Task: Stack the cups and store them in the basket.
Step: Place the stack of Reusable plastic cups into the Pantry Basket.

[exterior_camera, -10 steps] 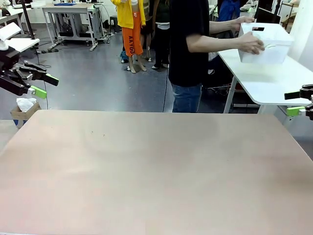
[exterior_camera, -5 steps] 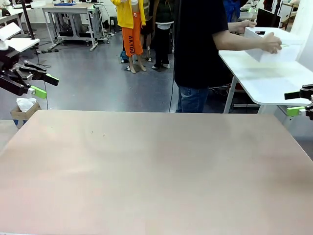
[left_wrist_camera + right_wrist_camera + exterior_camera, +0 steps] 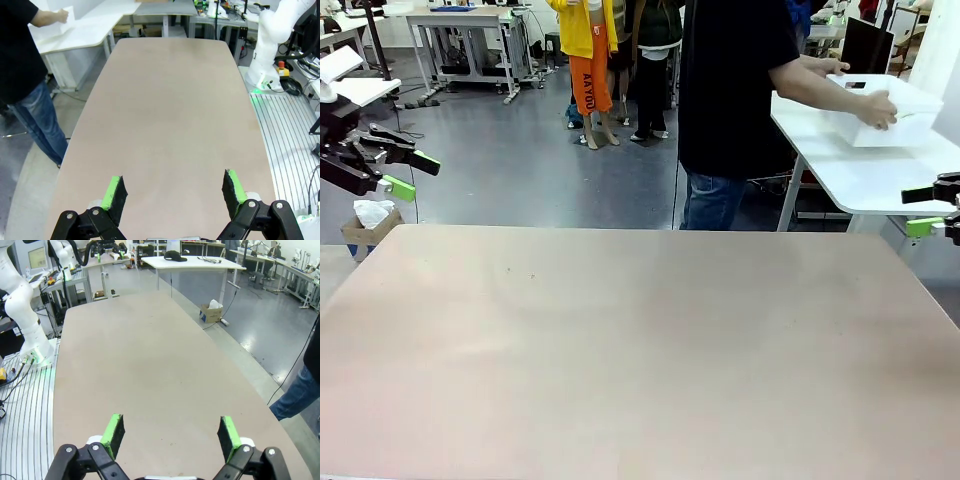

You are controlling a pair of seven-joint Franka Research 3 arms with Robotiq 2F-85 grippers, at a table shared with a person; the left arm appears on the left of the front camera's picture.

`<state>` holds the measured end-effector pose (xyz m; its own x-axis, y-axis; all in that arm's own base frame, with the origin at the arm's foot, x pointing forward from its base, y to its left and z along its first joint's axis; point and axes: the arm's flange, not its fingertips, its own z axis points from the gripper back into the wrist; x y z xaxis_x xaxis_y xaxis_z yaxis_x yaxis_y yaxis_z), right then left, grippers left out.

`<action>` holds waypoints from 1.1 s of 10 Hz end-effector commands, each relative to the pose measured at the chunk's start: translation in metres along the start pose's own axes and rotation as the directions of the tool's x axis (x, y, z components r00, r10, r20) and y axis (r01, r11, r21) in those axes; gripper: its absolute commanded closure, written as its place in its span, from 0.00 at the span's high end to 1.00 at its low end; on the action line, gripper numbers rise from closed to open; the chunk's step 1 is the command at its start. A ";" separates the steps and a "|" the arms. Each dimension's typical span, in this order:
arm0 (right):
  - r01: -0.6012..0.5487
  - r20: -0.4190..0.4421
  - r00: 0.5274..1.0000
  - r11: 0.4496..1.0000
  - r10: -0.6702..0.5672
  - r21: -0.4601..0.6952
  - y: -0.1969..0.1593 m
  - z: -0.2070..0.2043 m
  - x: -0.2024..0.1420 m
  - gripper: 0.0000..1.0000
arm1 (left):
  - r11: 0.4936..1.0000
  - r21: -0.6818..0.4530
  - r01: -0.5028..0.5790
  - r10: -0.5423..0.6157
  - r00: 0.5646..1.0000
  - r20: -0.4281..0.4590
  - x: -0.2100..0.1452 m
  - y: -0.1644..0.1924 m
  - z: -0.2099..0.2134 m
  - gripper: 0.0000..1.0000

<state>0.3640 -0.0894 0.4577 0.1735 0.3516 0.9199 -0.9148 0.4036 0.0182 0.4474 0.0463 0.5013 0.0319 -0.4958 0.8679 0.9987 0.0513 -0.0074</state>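
Observation:
The brown work table (image 3: pixel 640 340) carries nothing, and the cups are out of view. A person in a black shirt (image 3: pixel 730 90) stands at its far side, turned to a white side table (image 3: pixel 860 175), with both hands on the white basket (image 3: pixel 910 122) there. In the left wrist view the basket (image 3: pixel 65 25) is a small white shape at the top left. My left gripper (image 3: pixel 415 175) hangs open off the table's far left corner, nothing between its pads (image 3: pixel 175 192). My right gripper (image 3: pixel 920 211) is open and empty at the right edge (image 3: pixel 170 435).
A small cardboard box (image 3: pixel 368 225) sits on the floor beyond the left corner. The person's legs (image 3: pixel 37 125) stand close to the table's far edge. White arm bases (image 3: pixel 272 45) (image 3: pixel 20 300) rise on the robot's side.
The person has turned the white basket and brought it down toward the side table, shifting a little to the right. Neither arm has moved.

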 end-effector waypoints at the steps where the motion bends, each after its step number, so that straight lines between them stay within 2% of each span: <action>1: -0.007 0.008 1.000 1.000 0.007 -0.006 -0.002 0.000 0.002 1.00 | 1.000 -0.001 -0.012 0.012 1.000 0.012 0.004 -0.003 0.001 1.00; 11: -0.007 0.008 1.000 1.000 0.007 -0.006 -0.002 0.000 0.002 1.00 | 1.000 -0.001 -0.012 0.012 1.000 0.012 0.004 -0.003 0.001 1.00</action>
<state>0.3640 -0.0894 0.4577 0.1735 0.3516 0.9199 -0.9148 0.4036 0.0182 0.4474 0.0463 0.5013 0.0319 -0.4958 0.8679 0.9987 0.0513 -0.0074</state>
